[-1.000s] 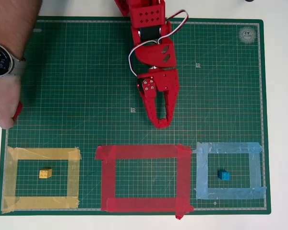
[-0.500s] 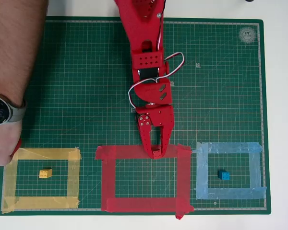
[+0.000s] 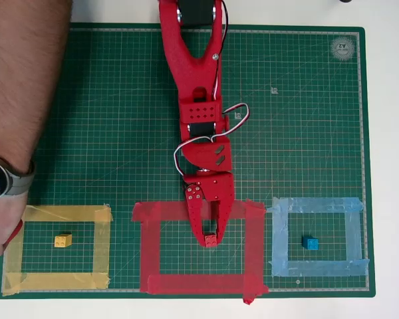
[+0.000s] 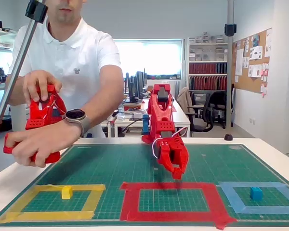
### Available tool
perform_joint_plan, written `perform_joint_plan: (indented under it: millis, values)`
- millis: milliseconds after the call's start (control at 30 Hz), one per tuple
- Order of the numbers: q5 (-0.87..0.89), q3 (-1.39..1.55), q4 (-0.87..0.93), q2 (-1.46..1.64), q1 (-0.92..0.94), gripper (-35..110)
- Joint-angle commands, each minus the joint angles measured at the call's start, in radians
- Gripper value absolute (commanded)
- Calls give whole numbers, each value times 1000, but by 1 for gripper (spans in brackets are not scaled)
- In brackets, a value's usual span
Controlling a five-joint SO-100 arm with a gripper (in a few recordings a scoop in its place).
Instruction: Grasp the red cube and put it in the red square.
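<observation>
Overhead view:
Arm: red, reaching down the picture from the top edge over the green mat (image 3: 120, 119).
End effector (image 3: 211, 238): its tips are over the upper part of the red square's inside, pinching the red cube (image 3: 211, 240) between them.
Red cube: seen at the fingertips, within the red square (image 3: 254, 246), just below its top strip; whether it touches the mat cannot be told.
Red square: tape frame at the middle of the mat's lower edge, green showing inside.
Yellow frame (image 3: 103, 246): left of the red square, yellow cube (image 3: 62, 240) lying inside.
Blue frame (image 3: 354, 236): right of the red square, blue cube (image 3: 310, 243) lying inside.
Person: a forearm with a watch (image 3: 1, 178) down the left edge.

Fixed view:
Arm: stands at the far side of the mat (image 4: 231, 163) and bends down toward the camera.
End effector (image 4: 177, 176): hangs over the far strip of the red square (image 4: 130, 202), fingers close together; the cube cannot be made out.
Yellow cube (image 4: 66, 192): inside the yellow frame (image 4: 94, 202), at left.
Blue cube (image 4: 256, 193): inside the blue frame (image 4: 231, 195), at right.
Surface (image 4: 274, 154): white, carrying the mat.
Person: in a white shirt behind the surface at left.
</observation>
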Motion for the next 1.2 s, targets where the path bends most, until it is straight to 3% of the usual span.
perform_joint_plan:
  millis: [0, 267, 667, 1167]
  values:
    - [-6, -146, -44, -11, 3, -1]
    - [-6, -221, -38, -64, 18, -1]
    - [-6, -176, -38, -58, 18, 17]
    - [2, -66, -49, 55, -55, 17]
